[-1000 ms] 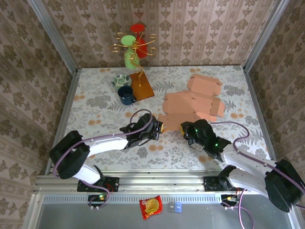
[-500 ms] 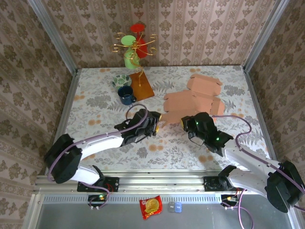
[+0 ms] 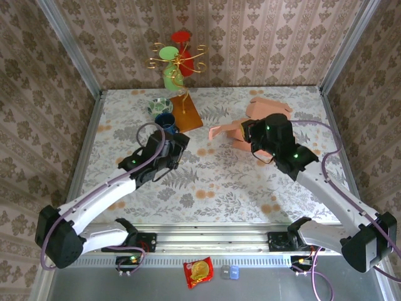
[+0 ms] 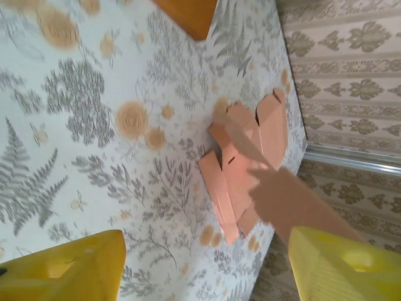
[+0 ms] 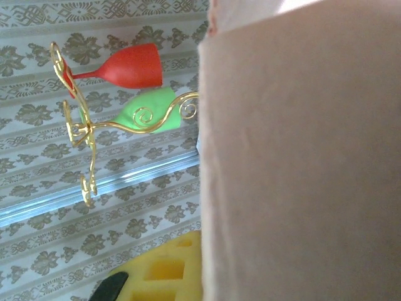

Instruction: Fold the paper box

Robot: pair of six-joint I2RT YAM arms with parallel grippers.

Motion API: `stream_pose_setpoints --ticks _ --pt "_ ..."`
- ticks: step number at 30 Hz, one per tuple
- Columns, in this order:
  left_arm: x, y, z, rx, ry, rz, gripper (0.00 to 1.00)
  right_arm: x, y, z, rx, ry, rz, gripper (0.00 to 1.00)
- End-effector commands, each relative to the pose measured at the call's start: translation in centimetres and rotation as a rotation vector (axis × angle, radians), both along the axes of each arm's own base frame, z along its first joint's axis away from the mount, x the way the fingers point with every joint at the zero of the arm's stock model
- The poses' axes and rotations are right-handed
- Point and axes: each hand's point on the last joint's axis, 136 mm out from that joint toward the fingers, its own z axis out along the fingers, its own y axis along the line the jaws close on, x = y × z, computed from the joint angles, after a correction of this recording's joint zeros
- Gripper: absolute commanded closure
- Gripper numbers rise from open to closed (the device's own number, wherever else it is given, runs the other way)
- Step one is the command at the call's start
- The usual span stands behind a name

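The paper box (image 3: 227,130) is a flat tan cardboard cutout, lifted off the table at one side by my right gripper (image 3: 247,134), which is shut on it. In the right wrist view the cardboard (image 5: 301,150) covers the right half, pressed against a yellow finger (image 5: 160,269). My left gripper (image 3: 174,148) hovers left of the box, apart from it, open and with nothing in it. Its yellow fingertips (image 4: 69,266) frame the blurred raised flap (image 4: 294,204). The rest of the box lies on the table behind, also seen as tan cardboard (image 4: 241,157).
A blue cup (image 3: 165,123), a patterned bowl (image 3: 159,105) and a brown board (image 3: 187,115) sit back left, close to my left gripper. A gold mug tree (image 3: 177,63) holds red and green cups (image 5: 135,66). Wallpapered walls (image 3: 69,94) enclose the table.
My left gripper opened, let go of the box edge and drew back to the left. My right gripper closed on the box and carried it up and toward the back.
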Motion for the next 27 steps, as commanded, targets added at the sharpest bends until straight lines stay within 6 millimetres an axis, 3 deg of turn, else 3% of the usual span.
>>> stream_pose_setpoints --ticks 1,4,8,12,19,24,27 --pt "-0.1 2.4 0.8 0.114 -0.026 -0.021 0.33 -1.6 -0.3 1.4 -0.021 0.071 0.011 1.0" --pt "0.1 3.3 1.1 0.139 -0.029 -0.029 0.36 -3.1 -0.6 3.3 -0.024 0.103 -0.001 1.0" --pt "0.5 3.5 1.4 0.17 -0.02 -0.08 0.38 -4.3 -0.2 3.1 0.009 0.209 -0.013 1.0" --pt "1.2 2.7 2.2 0.179 -0.033 -0.154 0.4 -3.3 0.9 0.8 0.041 0.29 -0.022 1.0" --pt "2.6 -0.3 6.7 0.202 -0.144 -0.313 0.4 0.9 3.4 -4.0 0.096 0.305 0.0 1.0" --pt "2.8 -3.1 8.7 0.197 -0.18 -0.4 0.41 2.0 4.1 -6.3 0.106 0.339 0.008 1.0" --pt "2.8 -5.1 8.7 0.162 -0.173 -0.432 0.41 2.5 4.7 -7.7 0.107 0.364 0.017 1.0"
